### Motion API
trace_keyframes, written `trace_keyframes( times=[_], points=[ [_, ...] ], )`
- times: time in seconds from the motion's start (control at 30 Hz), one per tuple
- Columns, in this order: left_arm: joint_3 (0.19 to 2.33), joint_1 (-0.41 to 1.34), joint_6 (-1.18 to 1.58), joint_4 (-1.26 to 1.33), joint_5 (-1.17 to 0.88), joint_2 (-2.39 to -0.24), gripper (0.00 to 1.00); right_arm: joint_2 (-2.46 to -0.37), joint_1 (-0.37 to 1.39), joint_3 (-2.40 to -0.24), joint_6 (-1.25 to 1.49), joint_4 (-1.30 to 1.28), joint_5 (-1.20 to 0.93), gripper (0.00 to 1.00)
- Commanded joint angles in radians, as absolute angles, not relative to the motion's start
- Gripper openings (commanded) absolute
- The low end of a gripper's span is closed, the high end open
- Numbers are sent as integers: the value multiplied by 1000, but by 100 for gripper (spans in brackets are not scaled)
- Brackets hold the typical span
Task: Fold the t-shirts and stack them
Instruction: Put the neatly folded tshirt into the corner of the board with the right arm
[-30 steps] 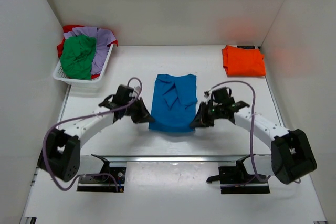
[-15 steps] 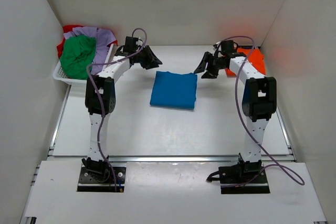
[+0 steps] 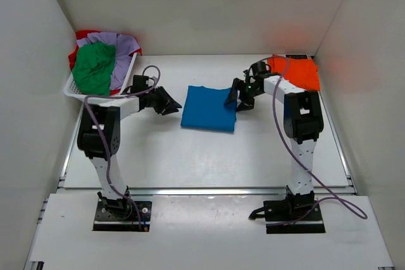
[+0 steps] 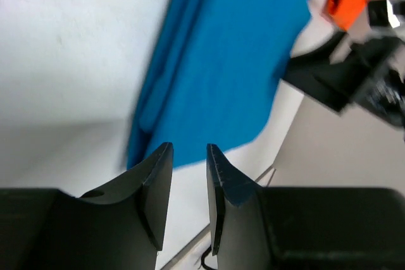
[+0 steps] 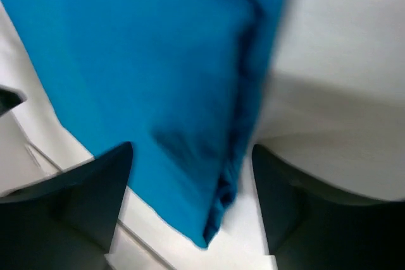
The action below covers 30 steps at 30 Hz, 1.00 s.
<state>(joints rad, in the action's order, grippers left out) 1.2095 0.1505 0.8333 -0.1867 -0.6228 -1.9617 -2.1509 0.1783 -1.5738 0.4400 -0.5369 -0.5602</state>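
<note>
Grippers flank the work item at the middle of the table (image 3: 190,162). The left gripper (image 3: 168,102) stands just beside the left edge of the folded blue t-shirt (image 3: 209,109), fingers parted by a narrow gap with nothing between them. The right gripper (image 3: 232,98) stands over the shirt's right edge toward its far corner, fingers spread wide and not pinching the cloth.

The blue t-shirt lies flat as a near-square packet, folded side edges running near to far.

The folded orange t-shirt (image 3: 296,73) lies beyond it to the far right, and the right arm is nearer to it. Stacking probably requires moving the packet in that direction.

At far left, the basket (image 3: 124,80) holds the unfolded green t-shirt (image 3: 93,69), lavender t-shirt (image 3: 124,46) and red t-shirt (image 3: 82,33).
</note>
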Motion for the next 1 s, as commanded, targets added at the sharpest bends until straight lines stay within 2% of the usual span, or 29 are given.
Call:
trace_keyframes(
  times=[0.0,0.07,0.1,0.17,0.27,0.33,0.47,0.73,0.97],
  points=[
    [1109,130,850,-66,-672,-1792,39,-2270,229,-1701,379,-607,-535,65],
    [1069,115,850,-69,-686,-1766,38,-2336,248,-1794,347,-661,-537,50],
    [1046,114,844,-71,-692,-1746,38,-2348,247,-1816,322,-701,-531,30],
    [1028,109,841,-75,-696,-1723,38,-2370,233,-1870,287,-748,-505,0],
    [1016,115,833,-84,-706,-1704,38,-2385,216,-1980,177,-854,-338,0],
    [1009,123,830,-83,-703,-1698,38,-2384,209,-2057,57,-897,-131,0],
    [999,146,839,-68,-710,-1704,38,-2350,186,-2126,-125,-839,84,0],
    [983,163,801,-91,-721,-1703,38,-2350,43,-2419,-198,-857,63,0],
    [991,147,740,-149,-710,-1723,37,-2325,-145,-2439,-213,-808,-104,0]
  ],
)
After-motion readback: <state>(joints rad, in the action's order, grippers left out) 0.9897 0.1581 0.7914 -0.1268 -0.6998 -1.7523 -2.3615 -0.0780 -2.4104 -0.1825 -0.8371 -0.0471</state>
